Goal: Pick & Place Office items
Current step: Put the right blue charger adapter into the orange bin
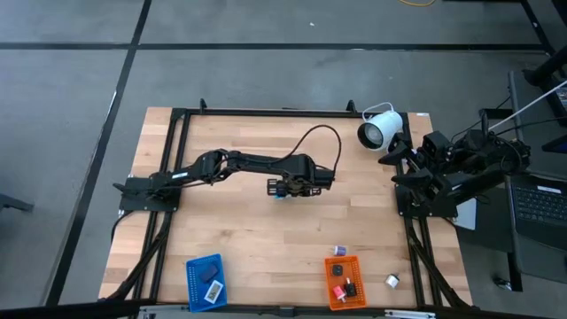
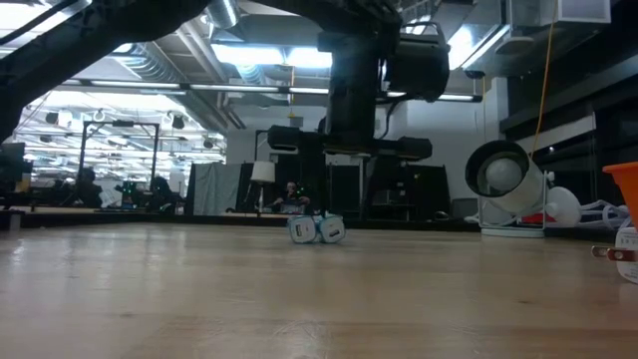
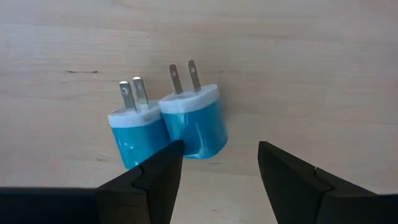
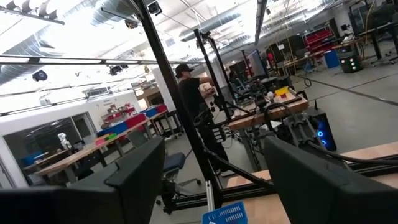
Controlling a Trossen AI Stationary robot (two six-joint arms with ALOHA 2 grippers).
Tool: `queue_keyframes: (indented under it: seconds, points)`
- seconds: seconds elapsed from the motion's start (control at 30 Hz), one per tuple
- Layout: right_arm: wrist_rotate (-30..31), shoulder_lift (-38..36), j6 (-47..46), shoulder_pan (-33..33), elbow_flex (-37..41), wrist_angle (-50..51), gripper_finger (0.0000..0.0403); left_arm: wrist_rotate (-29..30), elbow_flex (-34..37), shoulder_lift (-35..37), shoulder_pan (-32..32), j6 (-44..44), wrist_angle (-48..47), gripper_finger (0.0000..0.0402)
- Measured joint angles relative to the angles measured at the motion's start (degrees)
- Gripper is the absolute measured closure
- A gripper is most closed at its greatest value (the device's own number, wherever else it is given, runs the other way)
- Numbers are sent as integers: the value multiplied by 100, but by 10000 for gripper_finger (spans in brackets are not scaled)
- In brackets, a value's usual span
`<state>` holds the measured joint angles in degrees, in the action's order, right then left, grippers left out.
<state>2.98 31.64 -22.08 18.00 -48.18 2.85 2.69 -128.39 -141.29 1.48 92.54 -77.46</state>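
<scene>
Left pincer (image 3: pixel 214 177) hovers open and empty over two touching light-blue plastic plug chargers (image 3: pixel 193 121) at mid wooden desk (image 1: pixel 248 239); it should centre on one, descending straight. Right pincer (image 4: pixel 208 186) waits open at the desk's edge.

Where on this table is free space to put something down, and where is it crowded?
Bare wood lies between the blue tray and the orange tray, and along the far edge beside the white lamp-like device. The middle is crowded: the left claw hovers open over two blue chargers. The near right corner holds loose pieces.

Bright ceiling lights glare; low view dim.
</scene>
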Motion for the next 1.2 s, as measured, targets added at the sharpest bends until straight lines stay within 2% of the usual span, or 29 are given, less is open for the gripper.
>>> queue_keyframes:
  seconds: [0.53, 0.87, 1.2]
  points:
    - [-86, 0, 0, -168, 0, -2, 124, 79, -5, -21, 87, -117, -45, 196]
    - [-415, 0, -48, -423, -2, 22, 124, 333, 30, -11, 196, 327, 200, 196]
    - [-686, 0, -150, -721, 0, 70, 124, 329, -176, -7, 120, -554, 157, 196]
